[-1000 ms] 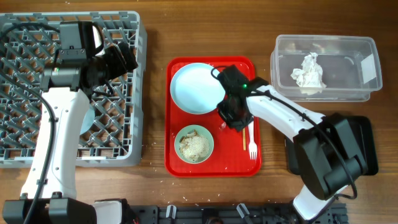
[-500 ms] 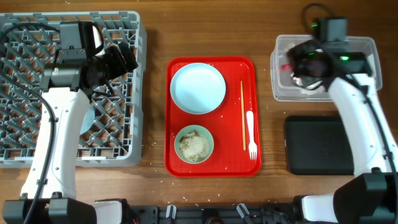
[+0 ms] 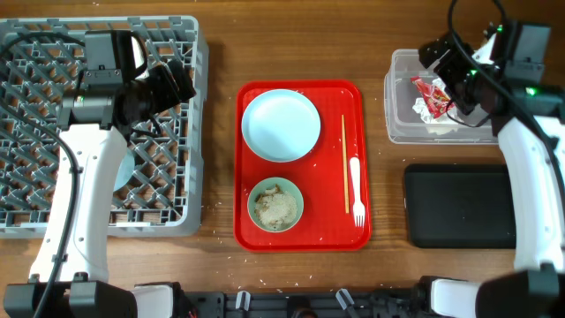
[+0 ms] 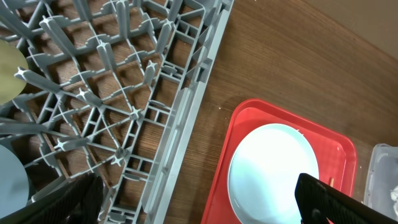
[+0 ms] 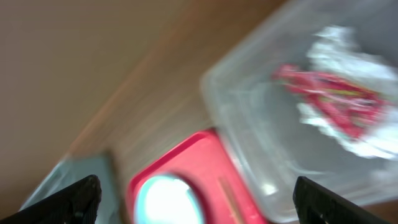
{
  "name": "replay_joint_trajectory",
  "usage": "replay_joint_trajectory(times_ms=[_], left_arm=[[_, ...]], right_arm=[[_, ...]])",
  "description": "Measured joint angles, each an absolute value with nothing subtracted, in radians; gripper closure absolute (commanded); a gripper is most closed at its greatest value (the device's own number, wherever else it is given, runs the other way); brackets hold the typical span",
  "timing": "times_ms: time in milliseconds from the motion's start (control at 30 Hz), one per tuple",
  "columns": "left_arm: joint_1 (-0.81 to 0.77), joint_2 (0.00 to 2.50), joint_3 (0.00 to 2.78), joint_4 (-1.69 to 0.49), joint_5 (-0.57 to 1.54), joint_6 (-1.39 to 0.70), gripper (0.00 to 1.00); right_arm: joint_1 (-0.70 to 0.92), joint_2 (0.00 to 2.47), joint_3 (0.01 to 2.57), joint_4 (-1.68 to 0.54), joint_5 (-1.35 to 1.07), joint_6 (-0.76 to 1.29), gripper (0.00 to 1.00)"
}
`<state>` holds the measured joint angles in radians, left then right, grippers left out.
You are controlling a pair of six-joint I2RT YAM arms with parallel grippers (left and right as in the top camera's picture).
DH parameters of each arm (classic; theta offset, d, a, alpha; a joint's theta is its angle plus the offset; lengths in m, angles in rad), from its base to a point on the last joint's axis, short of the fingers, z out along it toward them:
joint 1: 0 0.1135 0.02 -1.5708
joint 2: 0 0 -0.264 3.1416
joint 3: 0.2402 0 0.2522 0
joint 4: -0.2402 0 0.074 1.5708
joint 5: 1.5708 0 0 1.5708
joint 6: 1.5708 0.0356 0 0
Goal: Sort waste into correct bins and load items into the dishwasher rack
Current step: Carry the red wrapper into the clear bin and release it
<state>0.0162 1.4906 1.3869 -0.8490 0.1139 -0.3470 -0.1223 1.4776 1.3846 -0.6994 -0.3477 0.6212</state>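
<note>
The red shiny wrapper (image 3: 432,94) lies on the crumpled white napkin (image 3: 439,114) inside the clear tub (image 3: 521,88). My right gripper (image 3: 448,64) hovers open and empty above the tub's left end; its wrist view is blurred but shows the wrapper (image 5: 329,98) in the tub (image 5: 249,118). On the red tray (image 3: 331,230) sit the pale blue plate (image 3: 281,124), a green bowl of rice scraps (image 3: 275,204), the white fork (image 3: 356,189) and the wooden stick (image 3: 344,163). My left gripper (image 3: 181,81) stands open over the grey rack (image 3: 53,53), above its right edge.
The black tray (image 3: 459,206) lies in front of the tub. In the rack (image 4: 186,106) a pale blue dish (image 4: 9,180) and a yellowish one (image 4: 7,74) show at the left edge. Bare wood separates rack, red tray and bins.
My right gripper rose from the red tray, swung over to the clear tub and opened; the red wrapper now lies in the tub. The left arm has not moved.
</note>
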Motion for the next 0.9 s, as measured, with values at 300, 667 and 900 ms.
replay_joint_trajectory(times_ms=[300, 667, 900], left_arm=[[0.016, 1.491, 1.387, -0.849, 0.114, -0.347, 0.00], [0.016, 1.491, 1.387, -0.849, 0.114, -0.347, 0.00], [0.016, 1.491, 1.387, -0.849, 0.114, -0.347, 0.00]], right_arm=[[0.198, 1.404, 1.383, -1.010, -0.441, 0.271, 0.00], [0.367, 1.616, 1.303, -1.001, -0.225, 0.313, 0.22], [0.367, 1.678, 1.302, -1.046, -0.223, 0.316, 0.27]])
